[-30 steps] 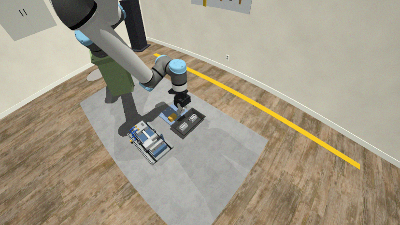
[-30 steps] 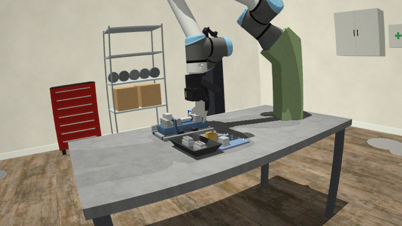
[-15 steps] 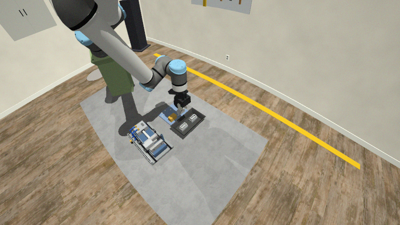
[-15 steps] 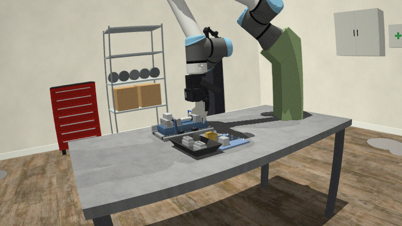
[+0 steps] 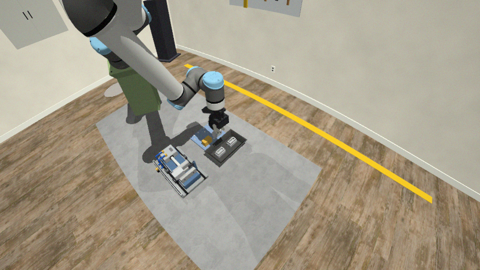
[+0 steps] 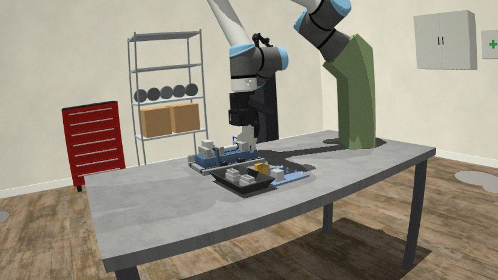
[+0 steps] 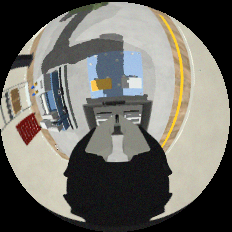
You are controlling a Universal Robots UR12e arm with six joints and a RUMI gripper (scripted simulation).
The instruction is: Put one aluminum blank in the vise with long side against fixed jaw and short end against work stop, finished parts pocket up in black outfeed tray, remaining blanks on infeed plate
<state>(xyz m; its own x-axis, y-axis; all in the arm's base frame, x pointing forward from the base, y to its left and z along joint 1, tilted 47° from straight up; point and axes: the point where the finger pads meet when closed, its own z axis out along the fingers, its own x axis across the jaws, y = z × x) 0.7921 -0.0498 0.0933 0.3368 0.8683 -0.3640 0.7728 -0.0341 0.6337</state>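
The black outfeed tray (image 5: 214, 160) serves as the landmark on the gray table (image 6: 313, 194). The gripper (image 5: 217, 132) hangs above the table over the tray's edge where it meets the blue infeed plate (image 5: 197, 137); its jaws are closed together with nothing between them, as the wrist view shows, where the two gray fingers meet at their tips. Two finished parts (image 5: 220, 150) lie side by side inside the tray, pockets facing up, directly below and slightly forward of the gripper, apart from it. The infeed plate lies just beside the tray, on the side toward the green arm pedestal (image 6: 355, 97). On that plate rest a yellow brass blank (image 5: 206, 140) and a gray aluminum blank (image 6: 277, 173), near each other; in the wrist view both appear beyond the tray, the brass blank (image 7: 101, 84) to the left and the aluminum blank (image 7: 132, 81) to the right of the closed fingertips. The vise (image 5: 179, 167) stands well apart from the tray, on its far side as seen from the exterior camera; its blue body is visible, but whether a block lies between its jaws cannot be told. Neither blank touches the gripper.
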